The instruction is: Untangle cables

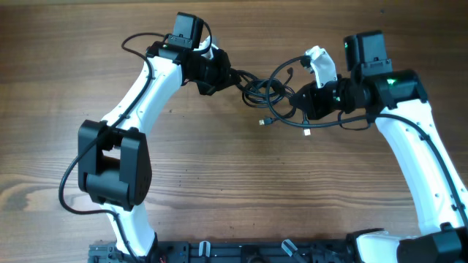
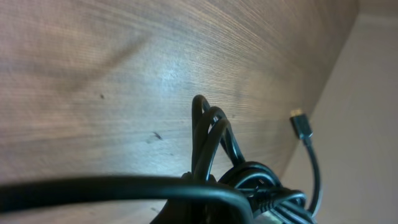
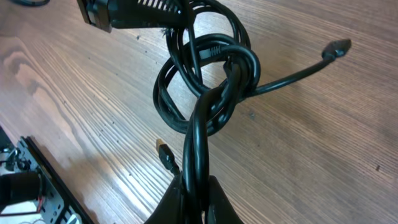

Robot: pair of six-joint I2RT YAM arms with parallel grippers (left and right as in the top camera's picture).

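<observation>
The cables (image 1: 267, 91) form a black knotted bundle at the middle back of the wooden table, stretched between both grippers. My left gripper (image 1: 230, 75) is shut on the bundle's left end. My right gripper (image 1: 296, 97) is shut on its right end. Loose plug ends (image 1: 262, 122) trail toward the front. In the left wrist view the cables (image 2: 208, 134) loop upward from the left gripper (image 2: 200, 182), whose fingers are mostly hidden. In the right wrist view two strands run between the fingers (image 3: 219, 200) of the right gripper (image 3: 198, 190) up into the knotted cables (image 3: 205, 81).
A thick black arm wire (image 2: 93, 186) crosses the bottom of the left wrist view. The table edge (image 2: 336, 81) lies close on that view's right. A black rack (image 1: 219, 252) lines the table's front edge. Both arms (image 1: 139, 88) flank the bundle.
</observation>
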